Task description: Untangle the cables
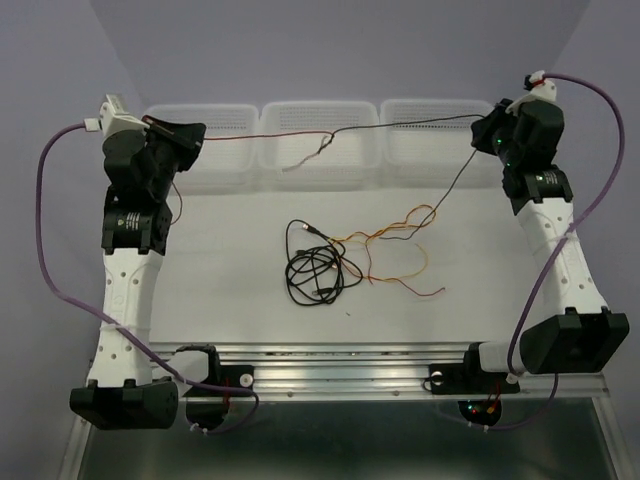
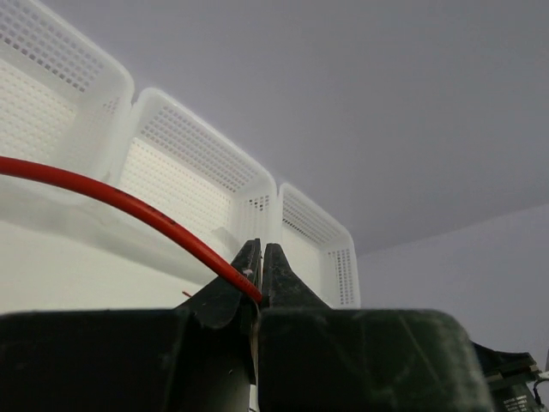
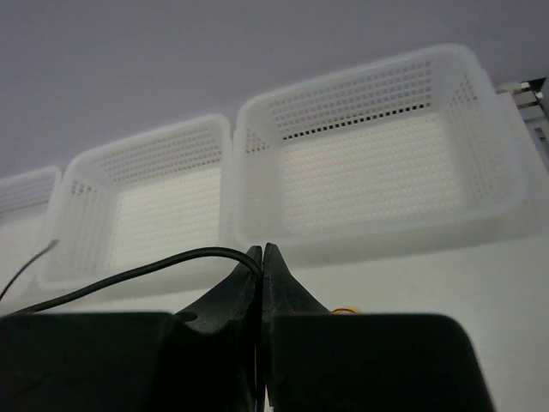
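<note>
Cables [image 1: 315, 268] of thin, flexible wire lie partly heaped at the middle of the white table [image 1: 230, 230] and partly strung in the air, as seen from above. The heap is mostly loose, round loops of black. A black cable [image 1: 420, 124] runs taut from the right gripper [image 1: 480, 128], and a dark red cable [image 1: 265, 137] stretches straight from the left gripper [image 1: 200, 137]. The two meet over the middle one of three white perforated plastic baskets [image 1: 320, 108] set in a row along the far edge. A kinked yellow-orange cable [image 1: 400, 228] wanders across the table just right of the loops. Left wrist view: the left gripper [image 2: 260, 257] has its black, wedge-shaped jaws pinched shut on the glossy dark red cable [image 2: 129, 204], which arcs away to the left in front of the baskets [image 2: 197, 172]. Right wrist view: the right gripper [image 3: 262, 253] has its jaws closed on the smooth black cable [image 3: 154, 268], which curves off to the left before the baskets [image 3: 377, 154], their walls a grid of small holes.
</note>
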You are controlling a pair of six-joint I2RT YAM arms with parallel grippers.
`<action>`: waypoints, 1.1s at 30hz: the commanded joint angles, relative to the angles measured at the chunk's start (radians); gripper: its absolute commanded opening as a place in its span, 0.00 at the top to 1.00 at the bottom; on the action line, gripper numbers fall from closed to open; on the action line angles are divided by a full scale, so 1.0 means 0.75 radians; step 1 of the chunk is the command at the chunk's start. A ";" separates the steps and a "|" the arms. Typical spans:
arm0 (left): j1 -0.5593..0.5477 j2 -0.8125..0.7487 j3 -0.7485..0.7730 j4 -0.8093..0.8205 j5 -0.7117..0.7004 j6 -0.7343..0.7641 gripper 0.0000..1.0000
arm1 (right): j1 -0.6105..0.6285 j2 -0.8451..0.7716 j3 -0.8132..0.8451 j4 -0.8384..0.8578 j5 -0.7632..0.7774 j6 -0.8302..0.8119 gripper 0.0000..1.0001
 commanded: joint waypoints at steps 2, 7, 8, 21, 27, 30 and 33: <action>0.176 -0.085 -0.017 0.063 0.086 0.014 1.00 | -0.266 -0.030 -0.004 0.050 -0.184 0.099 0.99; 0.374 -0.100 -0.096 0.055 0.235 0.010 1.00 | -0.403 -0.022 0.030 0.048 -0.270 0.130 0.99; 0.405 -0.102 -0.111 0.053 0.254 0.006 1.00 | -0.423 -0.016 0.039 0.048 -0.283 0.136 0.99; 0.800 -0.133 -0.199 -0.047 0.508 0.108 1.00 | -0.753 0.013 0.143 0.050 -0.499 0.239 0.99; 0.780 -0.204 -0.231 -0.014 0.581 0.128 1.00 | -0.753 0.005 0.180 0.113 -0.753 0.238 0.99; 0.712 -0.229 -0.246 -0.006 0.573 0.139 1.00 | -0.723 -0.010 0.200 0.152 -0.837 0.224 0.99; 0.527 -0.229 -0.260 0.008 0.508 0.155 1.00 | -0.629 0.027 0.290 0.085 -0.835 0.163 0.99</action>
